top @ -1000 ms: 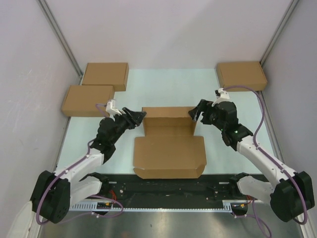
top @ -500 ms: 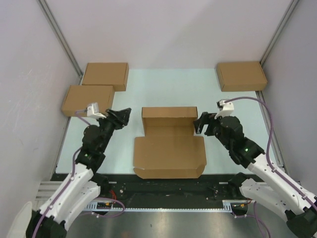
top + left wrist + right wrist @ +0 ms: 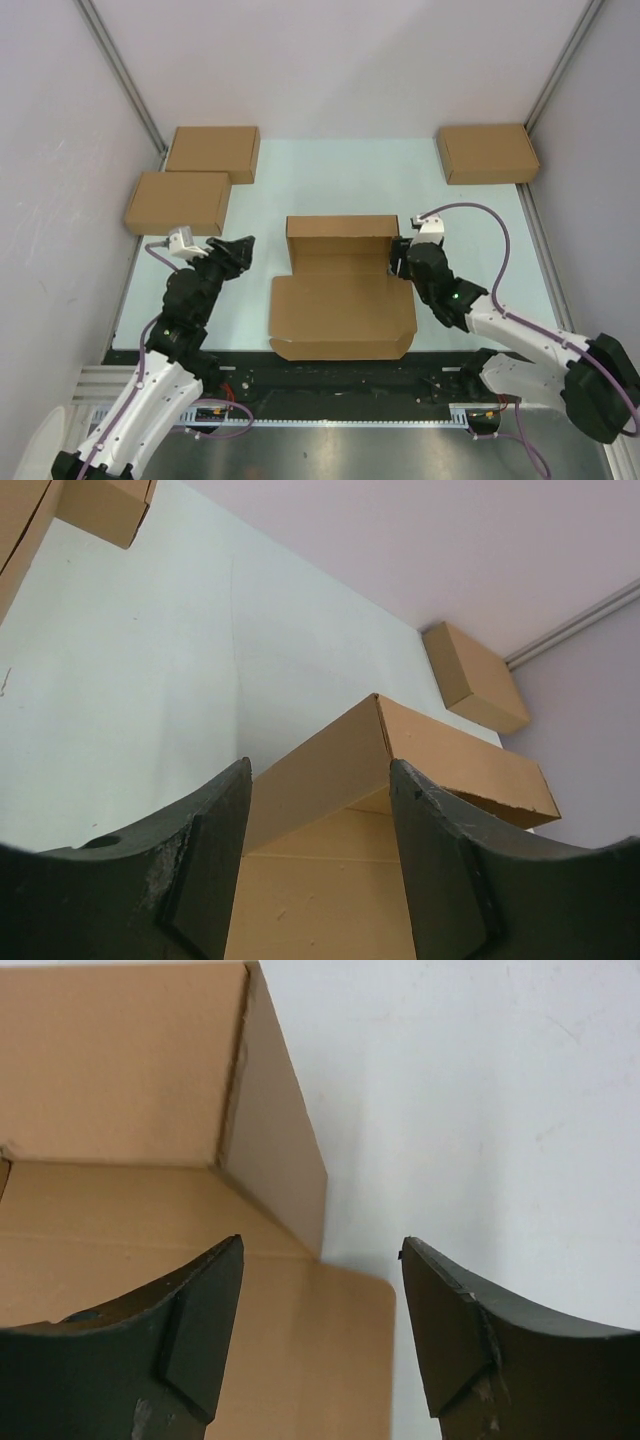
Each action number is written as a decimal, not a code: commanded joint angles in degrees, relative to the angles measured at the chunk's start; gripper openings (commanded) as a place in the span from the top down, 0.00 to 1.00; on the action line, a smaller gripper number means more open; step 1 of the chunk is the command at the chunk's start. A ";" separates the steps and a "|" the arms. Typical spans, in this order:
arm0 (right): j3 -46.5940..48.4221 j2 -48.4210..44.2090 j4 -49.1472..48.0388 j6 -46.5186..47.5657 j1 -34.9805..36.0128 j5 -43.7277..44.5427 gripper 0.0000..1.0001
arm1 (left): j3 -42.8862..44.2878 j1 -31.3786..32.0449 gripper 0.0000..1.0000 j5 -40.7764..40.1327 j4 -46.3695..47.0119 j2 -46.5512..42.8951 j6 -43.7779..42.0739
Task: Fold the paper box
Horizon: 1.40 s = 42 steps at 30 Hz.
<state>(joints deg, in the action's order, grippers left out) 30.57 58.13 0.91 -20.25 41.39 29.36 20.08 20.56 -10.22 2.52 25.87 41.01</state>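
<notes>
Pale green desk [image 3: 330, 180]. Around it are three closed plain brown cardboard boxes: rear-left box [image 3: 212, 153] just beside front-left box [image 3: 177, 202], and far-right box [image 3: 487, 152], the rear-left and far-right ones well apart from my arms.

One brown corrugated die-cut paper box [image 3: 340, 300] sits at desk centre. Its back and side walls stand upright, and a wide front panel with clipped corners lies flat toward me.

My left end effector [image 3: 240, 247] has its fingers apart and empty, near the box's left wall. My right end effector [image 3: 397, 258] has its fingers apart at the right wall's edge, gripping nothing.

Left hand [image 3: 243, 245], right hand [image 3: 398, 260] farther back
</notes>
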 commanded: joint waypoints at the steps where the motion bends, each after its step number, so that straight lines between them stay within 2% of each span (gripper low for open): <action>1: 1.78 6.19 -15.21 2.58 -2.62 0.44 0.32 | -0.30 0.01 0.38 0.02 0.99 0.41 0.56; 3: 2.30 7.87 -16.72 2.23 -4.20 -1.66 0.39 | -0.13 0.01 0.38 0.20 1.08 0.85 0.56; 4: 2.83 9.79 -16.90 2.06 -4.82 -2.55 0.45 | -0.21 0.10 0.37 0.29 1.25 1.20 0.56; 5: 4.48 10.85 -16.73 1.01 -5.87 -3.52 0.56 | -0.13 0.10 0.38 0.29 1.60 1.38 0.56; 8: 8.44 14.37 -13.49 -0.57 -9.74 -8.52 0.69 | 0.84 0.10 0.38 0.64 2.22 3.39 0.38; 12: 17.49 18.41 -4.97 -2.59 -13.52 -16.42 0.75 | 3.91 0.10 0.37 1.60 2.22 8.57 -0.67; 13: 22.47 19.82 0.97 -3.12 -15.00 -18.01 0.78 | 4.53 0.10 0.37 1.95 2.22 9.63 -0.76; 18: 36.38 28.87 17.08 -5.85 -19.32 -27.31 0.84 | 9.36 0.01 0.37 3.71 1.70 16.39 -1.37; 21: 44.91 34.31 26.40 -4.72 -21.26 -31.29 0.82 | 11.65 0.10 0.37 4.33 1.43 18.95 -1.81; 23: 50.35 37.57 32.73 -3.13 -22.31 -32.79 0.75 | 12.61 0.01 0.37 4.59 1.87 19.57 -1.99; 24: 51.51 38.80 34.67 -2.78 -22.66 -34.71 0.69 | 13.05 0.01 0.37 4.68 1.96 19.92 -2.25; 25: 52.31 40.99 36.95 -1.91 -22.75 -35.68 0.48 | 13.41 0.10 0.37 4.68 1.87 20.01 -2.34; 28: 54.33 42.86 41.00 -1.46 -22.75 -34.38 0.31 | 15.34 -0.08 0.37 3.63 0.82 19.57 -3.48; 31: 54.34 41.11 42.42 -1.28 -22.75 -31.40 0.28 | 17.54 -0.08 0.37 2.31 -0.50 18.34 -4.97; 36: 56.61 35.40 43.38 0.64 -20.39 -20.94 0.28 | 21.41 -0.08 0.36 1.52 -2.09 17.37 -7.44; 40: 59.00 31.00 41.29 5.29 -14.07 -13.03 0.29 | 21.50 0.01 0.36 1.08 -2.09 17.11 -7.35; 42: 58.29 27.67 36.04 9.07 -6.70 -4.78 0.29 | 20.62 -0.08 0.36 0.73 -2.09 16.50 -7.18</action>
<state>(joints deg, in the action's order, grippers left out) 86.06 93.67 43.11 -18.28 25.04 11.31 40.07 20.60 -8.49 0.91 43.48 35.22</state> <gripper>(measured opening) 0.711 0.638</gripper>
